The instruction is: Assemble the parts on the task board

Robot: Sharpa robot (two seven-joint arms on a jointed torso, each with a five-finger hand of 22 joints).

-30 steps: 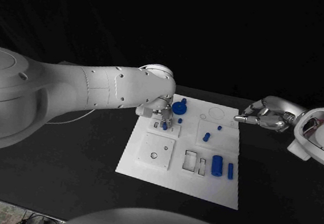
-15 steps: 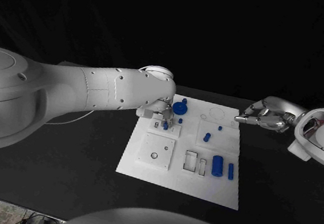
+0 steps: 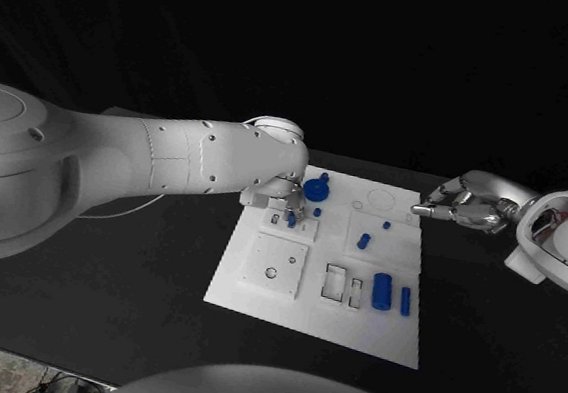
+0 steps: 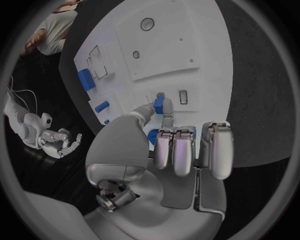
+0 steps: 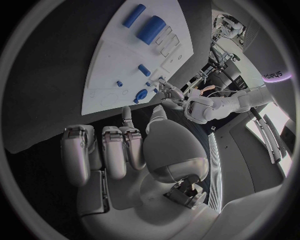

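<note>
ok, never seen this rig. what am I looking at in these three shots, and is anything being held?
It is a two-armed robot at a black table, each white arm ending in a silver many-fingered robot hand. The wide picture comes from a camera on its head, looking down; the two round ones come from fisheye cameras at each wrist, behind that arm's own hand.

The white task board lies mid-table, with small blue parts on it, such as a large blue cylinder and a round blue knob.

The left robot hand is over the board and pinches a small blue part at its fingertips. The right robot hand hovers off the board's far right corner, fingers curled, holding nothing.
</note>
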